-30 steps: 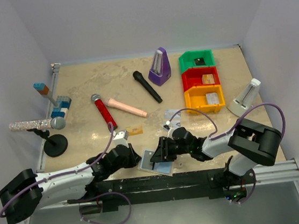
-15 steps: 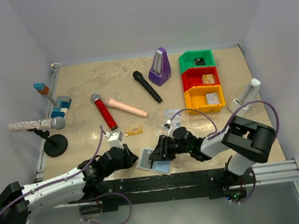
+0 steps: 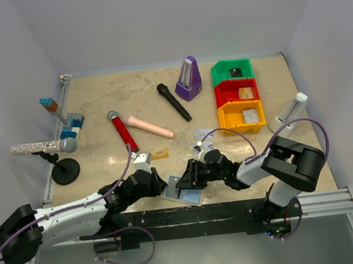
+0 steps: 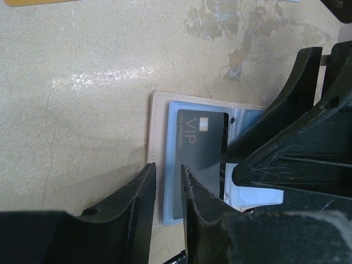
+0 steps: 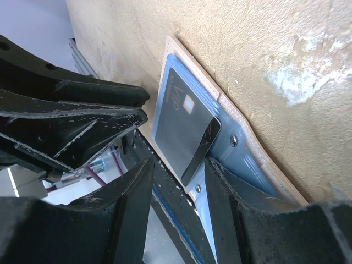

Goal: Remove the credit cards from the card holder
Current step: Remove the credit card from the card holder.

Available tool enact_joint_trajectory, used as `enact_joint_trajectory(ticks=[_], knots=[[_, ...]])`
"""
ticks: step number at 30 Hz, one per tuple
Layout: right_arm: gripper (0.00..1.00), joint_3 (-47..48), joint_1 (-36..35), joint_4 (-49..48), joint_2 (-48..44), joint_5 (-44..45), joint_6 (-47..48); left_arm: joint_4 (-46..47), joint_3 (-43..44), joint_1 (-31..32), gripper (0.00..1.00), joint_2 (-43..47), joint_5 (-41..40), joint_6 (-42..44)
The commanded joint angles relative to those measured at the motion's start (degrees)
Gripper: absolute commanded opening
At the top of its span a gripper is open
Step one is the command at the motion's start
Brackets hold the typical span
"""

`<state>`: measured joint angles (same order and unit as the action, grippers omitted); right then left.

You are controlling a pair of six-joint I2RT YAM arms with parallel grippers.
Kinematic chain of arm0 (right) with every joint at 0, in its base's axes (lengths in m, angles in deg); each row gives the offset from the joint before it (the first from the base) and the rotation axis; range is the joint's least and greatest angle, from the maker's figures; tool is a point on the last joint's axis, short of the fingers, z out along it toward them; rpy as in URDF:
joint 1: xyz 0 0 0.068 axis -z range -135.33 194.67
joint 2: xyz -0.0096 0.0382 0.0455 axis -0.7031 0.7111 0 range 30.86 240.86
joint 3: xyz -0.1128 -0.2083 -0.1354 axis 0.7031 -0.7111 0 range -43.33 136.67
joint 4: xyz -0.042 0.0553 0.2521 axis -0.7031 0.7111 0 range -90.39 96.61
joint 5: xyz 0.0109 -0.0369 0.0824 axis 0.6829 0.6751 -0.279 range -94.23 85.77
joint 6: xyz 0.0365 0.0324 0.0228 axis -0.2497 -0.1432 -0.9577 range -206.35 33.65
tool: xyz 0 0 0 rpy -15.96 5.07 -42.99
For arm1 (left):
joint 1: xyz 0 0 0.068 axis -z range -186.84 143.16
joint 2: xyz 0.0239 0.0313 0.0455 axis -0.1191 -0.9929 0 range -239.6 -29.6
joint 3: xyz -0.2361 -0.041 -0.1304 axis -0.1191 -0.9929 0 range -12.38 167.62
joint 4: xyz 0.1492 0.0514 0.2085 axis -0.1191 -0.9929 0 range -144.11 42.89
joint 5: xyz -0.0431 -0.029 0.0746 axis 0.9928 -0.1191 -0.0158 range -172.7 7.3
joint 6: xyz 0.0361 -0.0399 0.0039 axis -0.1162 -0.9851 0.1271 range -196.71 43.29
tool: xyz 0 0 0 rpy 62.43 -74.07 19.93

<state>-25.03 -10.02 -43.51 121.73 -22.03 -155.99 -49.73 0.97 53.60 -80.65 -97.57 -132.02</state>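
The card holder [image 3: 191, 198] lies open at the table's near edge, tan rim [image 4: 158, 124] round light blue panels [image 5: 246, 160]. A dark credit card [image 4: 198, 151] marked VIP sits in its left panel, one corner [image 5: 190, 132] free. My left gripper [image 4: 168, 168] is open by a narrow gap over the holder's left rim, and its right finger [image 4: 206, 212] covers part of the card. My right gripper [image 5: 179, 165] is open wider, astride the card's corner, one finger [image 5: 242, 214] over the right panel. An orange-tan card [image 3: 158, 153] and pale cards [image 3: 204, 135] lie loose on the table.
Green, red and yellow bins [image 3: 239, 96] stand at the back right beside a purple metronome [image 3: 188, 80]. A black microphone [image 3: 174, 102], a red one [image 3: 123, 132], a pink tube [image 3: 150, 126] and a glittery microphone on a stand [image 3: 61, 159] lie further back. The black front rail [image 3: 192, 216] borders the holder.
My left arm drew back to the left, then came forward to the holder again, and its jaws widened a little. The right arm and the holder shifted slightly left.
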Motion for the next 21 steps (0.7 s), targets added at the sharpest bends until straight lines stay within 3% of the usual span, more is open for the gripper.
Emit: enact_joint_trajectory(ticks=[1, 21], knots=[[0.47, -0.6, 0.4, -1.8, 1.2, 0.5, 0.0, 5.0, 0.8, 0.2, 0.29, -1.0, 1.2, 0.9], [0.48, 0.3, 1.4, -2.7, 0.6, -0.7, -0.2, 6.4, -3.0, 0.5, 0.18, -3.4, 2.0, -1.9]])
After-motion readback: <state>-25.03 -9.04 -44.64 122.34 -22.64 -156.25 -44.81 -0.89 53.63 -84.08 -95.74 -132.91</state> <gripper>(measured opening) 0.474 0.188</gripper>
